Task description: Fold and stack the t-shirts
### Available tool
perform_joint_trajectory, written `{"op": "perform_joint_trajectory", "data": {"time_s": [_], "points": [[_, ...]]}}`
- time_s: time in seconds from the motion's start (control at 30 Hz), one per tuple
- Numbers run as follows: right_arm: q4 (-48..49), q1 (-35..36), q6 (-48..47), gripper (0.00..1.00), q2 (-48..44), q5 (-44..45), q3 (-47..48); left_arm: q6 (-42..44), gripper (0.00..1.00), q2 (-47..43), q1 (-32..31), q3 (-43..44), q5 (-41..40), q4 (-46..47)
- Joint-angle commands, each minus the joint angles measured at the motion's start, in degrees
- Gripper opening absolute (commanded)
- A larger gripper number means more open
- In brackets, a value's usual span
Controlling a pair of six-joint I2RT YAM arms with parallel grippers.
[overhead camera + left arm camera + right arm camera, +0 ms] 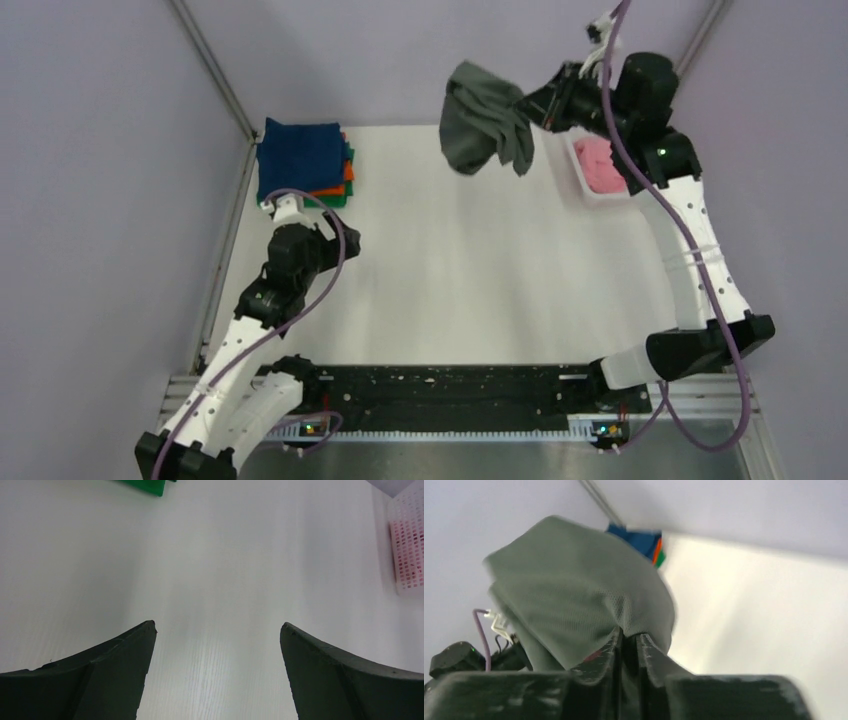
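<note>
My right gripper [528, 106] is shut on the dark charcoal grey t-shirt [480, 125] and holds it bunched in the air above the table's far side. In the right wrist view the grey t-shirt [574, 600] hangs from my closed gripper [628, 636]. A folded stack with a navy blue t-shirt [300, 155] on top of orange and green ones lies at the far left. A pink t-shirt [600, 163] lies in the white basket [578, 182]. My left gripper [340, 238] is open and empty over bare table, seen also in the left wrist view [217, 630].
The white mesh basket stands at the far right, also visible in the left wrist view [407, 545]. A green corner of the stack [145, 486] shows at that view's top. Purple walls and metal frame rails enclose the table [450, 270].
</note>
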Motion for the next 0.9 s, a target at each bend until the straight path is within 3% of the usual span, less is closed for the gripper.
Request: {"op": "perform_joint_trajectory", "data": {"time_s": [0.0,0.03,0.07,0.1,0.13,0.2,0.3,0.5,0.63,0.73,0.87], "points": [[5.7,1.4,2.6,0.27,-6.0,0.4,-20.3,-2.1,0.99,-2.9,-0.2,-0.1,0.0,-2.3],[7.4,1.4,2.9,0.46,-7.1,1.6,-25.6,-2.5,0.99,-3.2,-0.2,-0.3,-0.2,-3.0],[7.9,1.4,2.8,0.74,-8.6,5.8,-30.5,-2.8,0.99,-3.5,-0.2,-0.4,-0.3,-3.7],[7.6,1.4,2.7,0.94,-9.4,10.4,-34.6,-3.2,0.99,-3.7,-0.2,-0.7,-0.1,-4.2],[7.4,1.4,2.7,0.98,-10.1,14.7,-38.2,-3.4,0.99,-3.8,-0.2,-1.0,0.4,-4.6],[6.9,1.4,2.9,0.99,-11.5,22.2,-44.1,-4.2,0.99,-3.4,-0.2,-1.9,1.8,-4.7],[8.0,1.4,3.6,0.99,-14.4,24.9,-52.6,-5.2,0.99,-0.6,-0.2,-2.9,5.2,-4.7],[9.4,1.3,4.9,0.99,-20.5,22.1,-64.8,-7.2,0.97,6.7,-1.4,-5.7,18.8,-0.1],[14.9,2.7,8.1,0.99,-24.4,13.6,-72.6,-8.7,0.96,10.5,-6.1,-8.1,19.4,5.5],[18.5,10.3,9.2,0.98,-26.1,13.7,-76.8,-9.1,0.95,15.0,-6.6,-7.6,16.3,6.6],[19.4,24.1,10.1,0.94,-24.6,22.3,-78.1,-9.5,0.94,20.2,-6.5,-4.9,12.7,5.5]]}}
